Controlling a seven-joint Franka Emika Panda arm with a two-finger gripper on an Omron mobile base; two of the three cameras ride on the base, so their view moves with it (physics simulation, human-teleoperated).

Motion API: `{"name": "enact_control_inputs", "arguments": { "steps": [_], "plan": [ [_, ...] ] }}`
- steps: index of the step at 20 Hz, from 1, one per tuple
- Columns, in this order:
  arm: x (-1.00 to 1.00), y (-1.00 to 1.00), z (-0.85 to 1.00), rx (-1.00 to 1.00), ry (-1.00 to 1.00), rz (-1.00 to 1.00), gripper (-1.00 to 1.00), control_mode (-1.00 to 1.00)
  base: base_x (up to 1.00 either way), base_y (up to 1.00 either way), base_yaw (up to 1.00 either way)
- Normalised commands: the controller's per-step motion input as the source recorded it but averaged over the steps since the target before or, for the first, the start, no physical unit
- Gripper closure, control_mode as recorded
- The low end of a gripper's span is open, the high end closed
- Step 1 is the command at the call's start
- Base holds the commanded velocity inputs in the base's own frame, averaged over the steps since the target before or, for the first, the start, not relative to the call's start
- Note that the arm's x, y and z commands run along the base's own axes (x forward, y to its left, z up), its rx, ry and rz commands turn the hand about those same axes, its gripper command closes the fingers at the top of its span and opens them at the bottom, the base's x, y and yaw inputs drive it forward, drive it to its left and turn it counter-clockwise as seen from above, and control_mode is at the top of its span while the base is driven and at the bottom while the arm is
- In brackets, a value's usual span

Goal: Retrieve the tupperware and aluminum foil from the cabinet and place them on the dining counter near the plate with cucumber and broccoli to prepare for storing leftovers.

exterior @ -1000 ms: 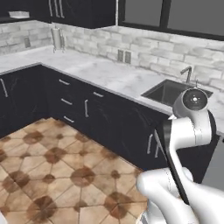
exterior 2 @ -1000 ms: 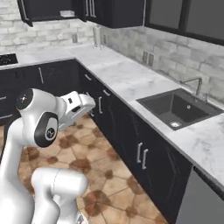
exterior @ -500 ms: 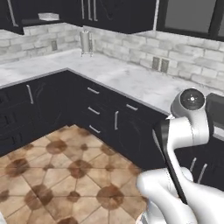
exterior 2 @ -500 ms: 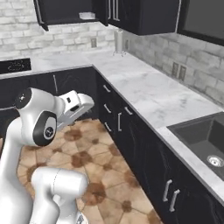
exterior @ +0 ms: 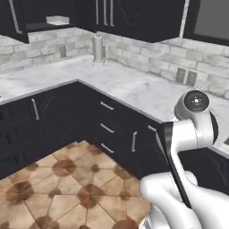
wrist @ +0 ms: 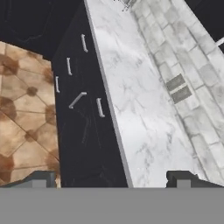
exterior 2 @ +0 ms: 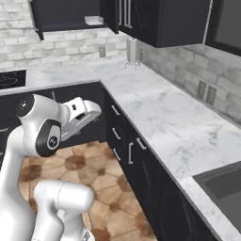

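High in the corner, the black wall cabinet [exterior: 40,11] [exterior 2: 61,14] shows an open shelf. On that shelf lies a pale flat box, apparently the tupperware [exterior: 57,20] [exterior 2: 94,20]. The aluminum foil, the dining counter, the plate, the cucumber and the broccoli are out of view. My gripper [exterior 2: 92,111] [wrist: 111,179] hangs over the floor in front of the lower cupboards, far below and short of the cabinet. Its fingertips [wrist: 39,179] stand wide apart with nothing between them, so it is open.
An L-shaped marble worktop [exterior: 134,89] [exterior 2: 155,117] runs over black drawers and doors. A steel holder [exterior: 97,49] [exterior 2: 132,52] stands in its corner. A black cooktop [exterior 2: 12,79] lies at the left and a sink [exterior 2: 226,188] at the lower right. Brown tiled floor [exterior: 58,179] lies before the cupboards.
The whole picture has shifted, so the base has moved: the corner and the open cabinet shelf have come closer and the sink has slid off to the right. The gripper stays open.
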Motion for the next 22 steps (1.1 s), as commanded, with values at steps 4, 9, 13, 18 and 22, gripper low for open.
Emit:
{"name": "enact_control_inputs", "arguments": {
  "steps": [4,9,13,18,22],
  "plan": [
    [0.00,0.00,0.00,0.00,0.00,0.00,-1.00,1.00,1.00,0.00,0.11],
    [0.00,0.00,0.00,0.00,0.00,0.00,-1.00,1.00,1.00,0.03,0.14],
    [0.00,0.00,0.00,0.00,0.00,0.00,-1.00,1.00,1.00,0.17,0.19],
    [0.00,0.00,0.00,0.00,0.00,0.00,-1.00,1.00,1.00,0.19,0.20],
    [0.00,0.00,0.00,0.00,0.00,0.00,-1.00,1.00,1.00,0.00,0.19]
  ]
}}
